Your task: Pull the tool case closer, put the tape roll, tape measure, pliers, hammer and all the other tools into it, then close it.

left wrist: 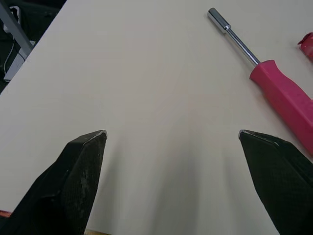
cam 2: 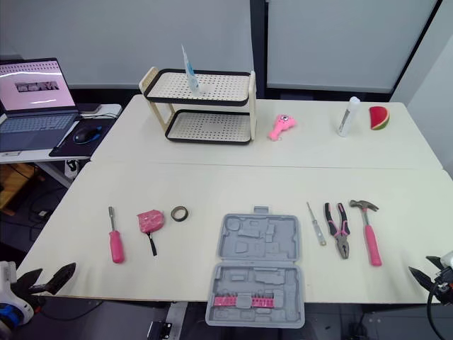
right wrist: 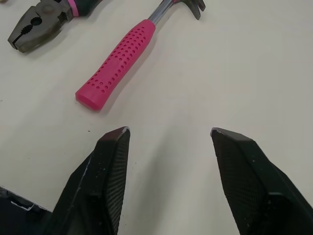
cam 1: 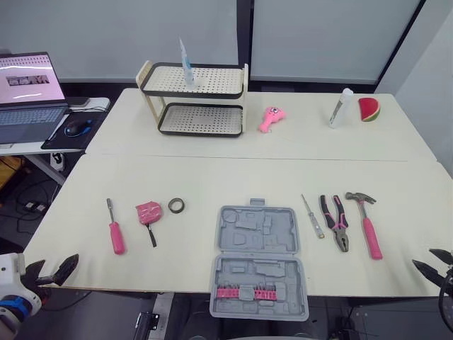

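Well, nothing is packed so far! The grey plastic tool case (cam 1: 259, 261) lies open at the near edge of the cream table (cam 1: 212, 177), holding just its row of pink bits (cam 1: 246, 292). To its left sit the pink-handled driver (cam 1: 114, 228), pink tape measure (cam 1: 148, 212) and dark tape roll (cam 1: 176, 205). To its right are the slim screwdriver (cam 1: 312, 216), pink-gripped pliers (cam 1: 335, 222) and pink-handled hammer (cam 1: 367, 223). The left gripper (cam 1: 51, 272) and right gripper (cam 1: 433, 262) hover at the near corners, both claws spread wide and empty. Every tool is yet to be loaded, then the lid shut.

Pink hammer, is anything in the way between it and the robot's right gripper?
No, nothing visible. Only bare cream tabletop lies between the open right gripper and the pink-handled steel claw hammer.
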